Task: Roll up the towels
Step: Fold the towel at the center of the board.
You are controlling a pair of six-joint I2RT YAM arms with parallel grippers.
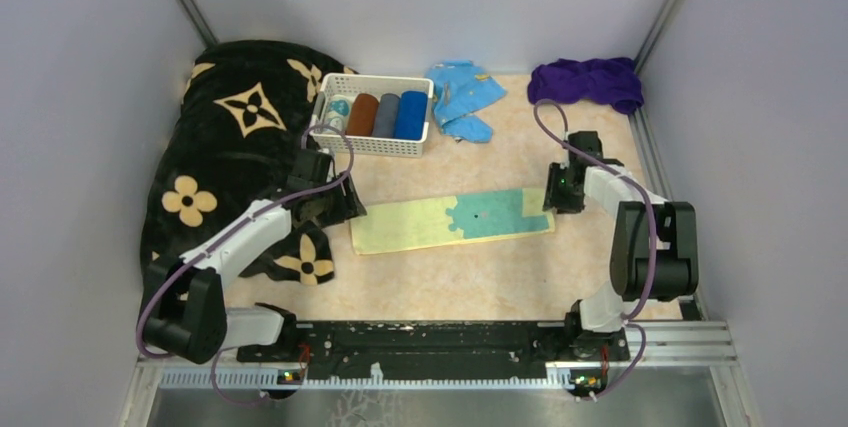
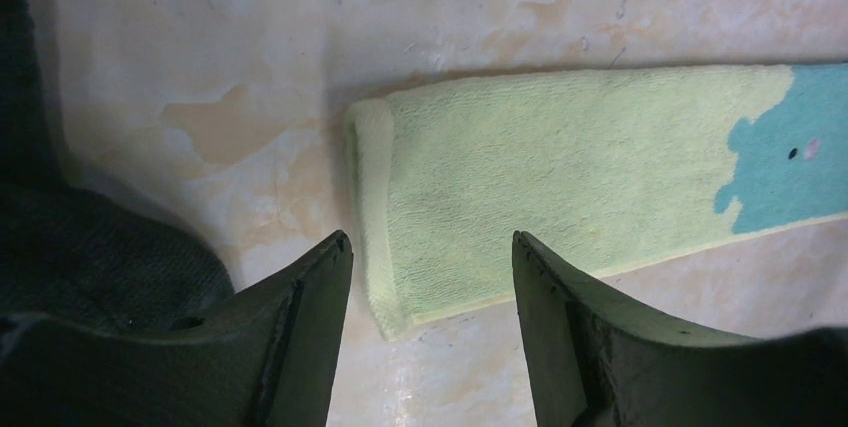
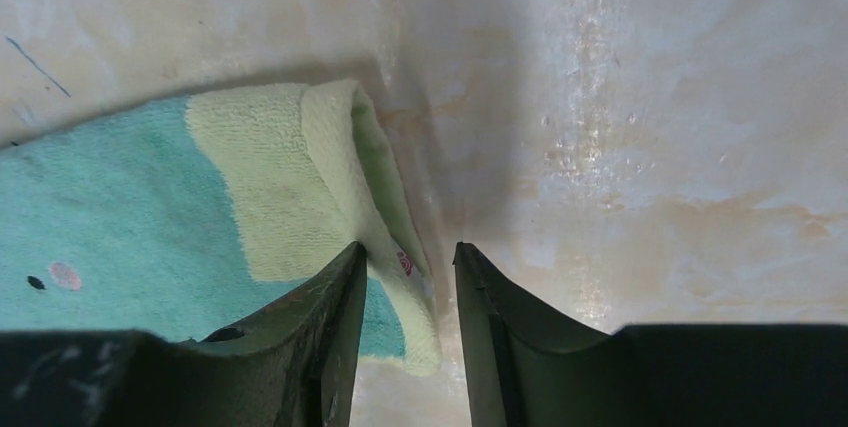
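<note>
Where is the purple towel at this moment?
In the top view, the purple towel lies bunched in the far right corner, just right of the light blue cloth.

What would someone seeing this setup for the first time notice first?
A pale yellow and teal towel lies folded in a long strip at mid-table, with the left gripper at its left end and the right gripper at its right end, jaws apart. A big black flowered blanket fills the far left, beside a white basket of rolled cloths; a purple towel sits crumpled in the far right corner.
</note>
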